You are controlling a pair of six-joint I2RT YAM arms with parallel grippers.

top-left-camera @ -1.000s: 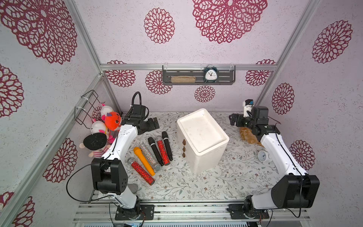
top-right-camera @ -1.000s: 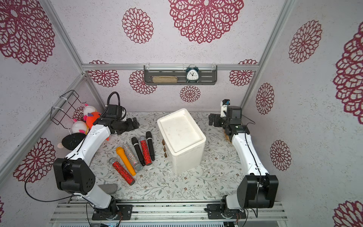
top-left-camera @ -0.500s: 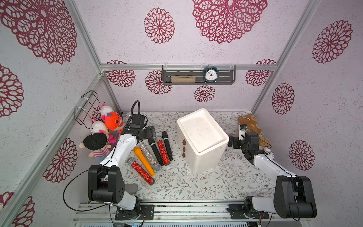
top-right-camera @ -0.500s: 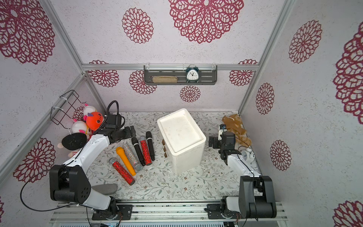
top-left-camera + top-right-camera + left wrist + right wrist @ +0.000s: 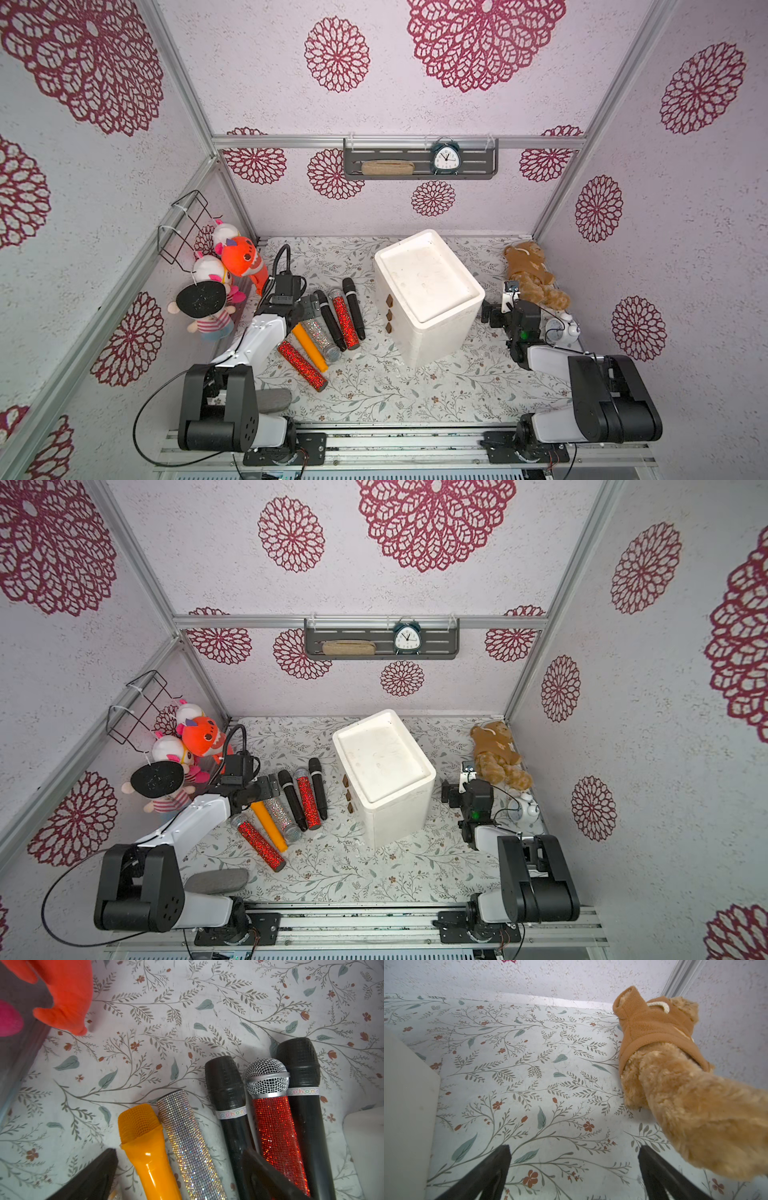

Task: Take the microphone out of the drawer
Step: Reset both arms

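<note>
"ophone" band (image 5: 231, 1113) on black microphone (image 5: 226, 1084)

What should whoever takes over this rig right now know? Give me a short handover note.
Left gripper: open, empty, over the row of microphones.
Right gripper: open, empty, over bare table between the drawer unit and the teddy bear.
Things: six microphones lie on the table beside the drawer unit; its drawers look shut.
Done: nothing I can confirm.
Left: open a drawer and lift the microphone out; the drawers' contents cannot be seen.
</note>
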